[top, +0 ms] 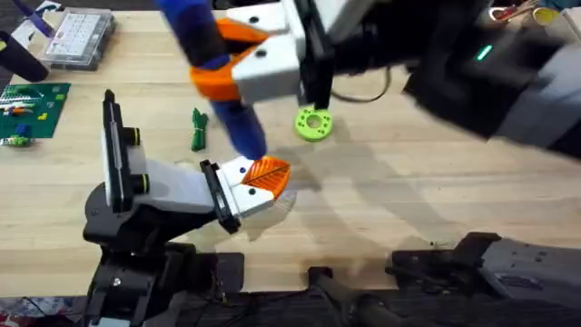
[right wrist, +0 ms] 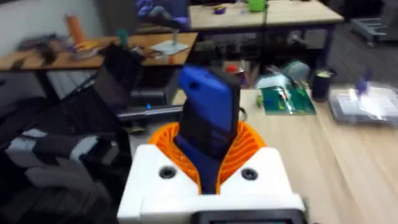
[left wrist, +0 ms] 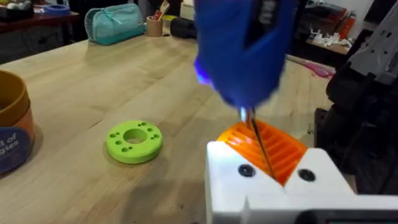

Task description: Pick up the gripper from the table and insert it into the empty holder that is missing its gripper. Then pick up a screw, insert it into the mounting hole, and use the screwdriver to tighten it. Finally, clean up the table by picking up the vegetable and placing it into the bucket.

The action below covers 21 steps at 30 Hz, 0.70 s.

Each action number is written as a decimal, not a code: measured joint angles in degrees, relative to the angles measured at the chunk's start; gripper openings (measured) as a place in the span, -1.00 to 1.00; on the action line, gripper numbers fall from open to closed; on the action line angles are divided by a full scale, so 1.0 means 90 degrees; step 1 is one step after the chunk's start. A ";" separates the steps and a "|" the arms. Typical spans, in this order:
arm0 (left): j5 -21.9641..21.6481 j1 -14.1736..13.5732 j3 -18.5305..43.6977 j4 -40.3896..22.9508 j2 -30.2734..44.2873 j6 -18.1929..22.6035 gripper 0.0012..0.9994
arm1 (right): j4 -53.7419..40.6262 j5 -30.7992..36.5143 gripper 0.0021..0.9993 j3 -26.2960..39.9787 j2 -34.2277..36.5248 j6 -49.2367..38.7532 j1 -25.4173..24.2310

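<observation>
Your screwdriver (top: 211, 64) is held up over the middle of the table, well off the wood, its long axis steeply tilted: the thick blue handle sits high and toward the far side, and the thin metal tip (left wrist: 256, 134) points down and toward you, ending at the left gripper (top: 265, 179). The right gripper (right wrist: 208, 163) has its orange pads pinching the handle from both sides (no brand or marking on the handle can be read). In the left wrist view the tip comes down against the ribbed orange pads of the left gripper; those pads are pressed together. To the left of the tool, the dark-green vegetable (top: 199, 129) lies flat on the table with its length running near to far. To the right of the tool a lime-green ring (top: 313, 123) with holes rests on the wood. The orange bucket (left wrist: 12, 129) stands to the left of the ring in the left wrist view; its blue band carries white lettering, cut off by the edge and unreadable.
</observation>
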 joint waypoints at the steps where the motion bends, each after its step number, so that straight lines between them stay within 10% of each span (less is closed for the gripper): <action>1: 0.0000 0.0000 0.0000 0.0000 0.0000 0.0000 -0.97 | -0.0631 0.0016 -0.81 0.0265 0.0013 -0.0222 -0.0095; 10: -0.0001 0.0000 0.0000 0.0001 -0.0001 0.0000 -0.97 | -0.5122 0.1476 -0.81 0.2271 0.0018 -0.2699 -0.0745; 21: -0.0001 0.0000 0.0000 0.0002 -0.0001 0.0000 -0.97 | -0.6629 0.3979 -0.81 0.2432 0.0021 -0.4060 -0.0788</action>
